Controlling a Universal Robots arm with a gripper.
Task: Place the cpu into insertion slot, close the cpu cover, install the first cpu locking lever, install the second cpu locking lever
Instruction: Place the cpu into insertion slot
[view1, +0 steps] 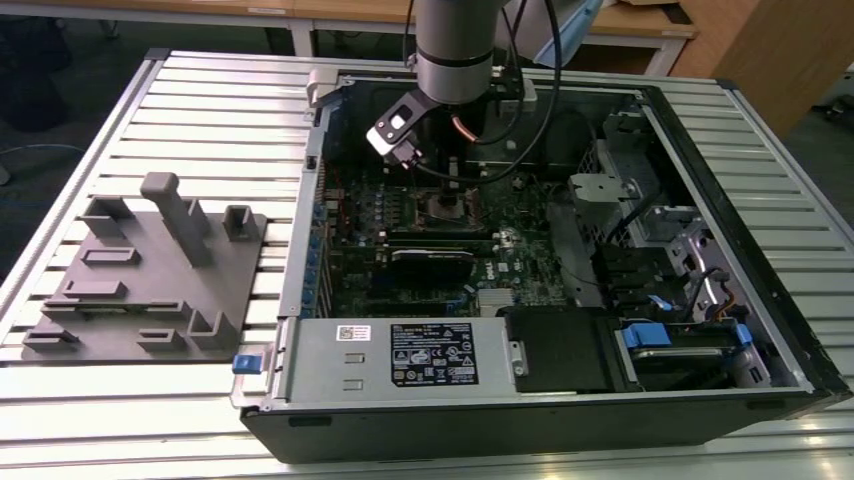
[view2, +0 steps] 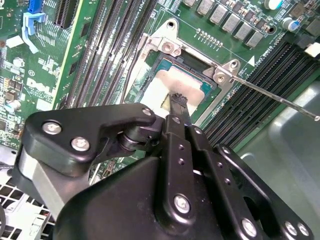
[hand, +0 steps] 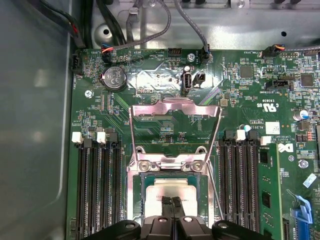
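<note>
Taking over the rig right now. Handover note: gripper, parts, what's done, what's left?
Gripper: shut, nothing held, tips right over the cpu.
Cpu: lying flat in the insertion slot.
Cpu cover: standing open, clear of the chip.
Locking lever: one thin rod sticks out free, unlatched.
Done: cpu placed.
Left: cover not closed, neither lever installed.

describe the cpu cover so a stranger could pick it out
Inside the open computer case, look on the green motherboard for the insertion slot between the black memory slots. The cpu cover is the thin silvery frame swung open from that slot's edge; unlike the solid grey cpu beside it, it is a hollow window.
</note>
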